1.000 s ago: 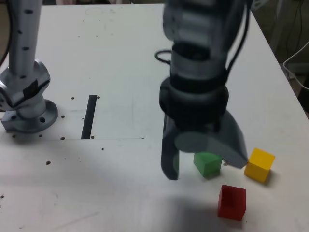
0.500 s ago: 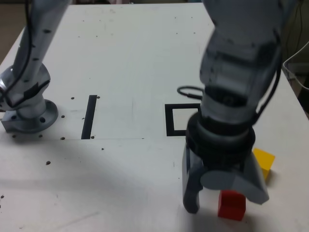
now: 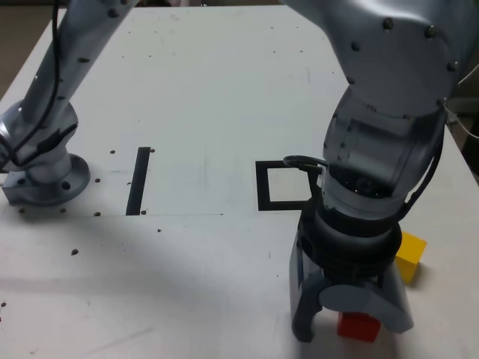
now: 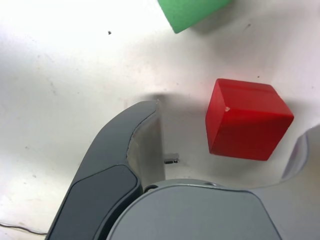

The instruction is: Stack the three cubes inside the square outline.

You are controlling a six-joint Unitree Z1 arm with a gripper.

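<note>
Red cube (image 4: pixel 246 119) sits between your gripper (image 3: pixel 352 320) jaws, spread, not yet touching either (gap visible both sides in wrist view). A second ago gripper hovered over green cube (image 4: pixel 192 11); now it has dropped low over red one, near table's (image 3: pixel 187 90) front edge. Means pick of first block about to start; square outline (image 3: pixel 286 185) empty. Yellow cube (image 3: pixel 410 257) just beside arm, exterior view's right. Cubes matte, plain-faced, sharp-edged; jaws smooth grey, curved; table white, speckled.
</note>
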